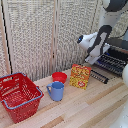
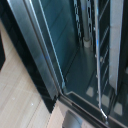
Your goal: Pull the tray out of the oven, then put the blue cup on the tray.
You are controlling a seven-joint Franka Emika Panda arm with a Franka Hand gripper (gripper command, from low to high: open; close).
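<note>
Boxy silver-and-black toaster oven point(image 1: 116, 56) at exterior view's right, door down. Dark wire-rack tray point(image 1: 111, 63) partly protruding. Gripper state: cannot tell, fingers unseen. Light-blue handled cup point(image 1: 56, 91) on wooden table point(image 1: 90, 107), well apart from the oven. Advice: grip front bar centrally, pull straight, level.

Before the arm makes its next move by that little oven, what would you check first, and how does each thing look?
1. Oven door open: ok, the wrist view looks straight inside.
2. Tray reachable: ok, its bars show at the oven's front.
3. Gripper open and lined up with the tray: cannot tell, its fingers are hidden in both views.
4. Blue cup upright and free to pick up later: ok, it stands right in front of a red bowl.
5. Yellow box clear of the arm's way: cannot tell, it stands near the oven.
</note>
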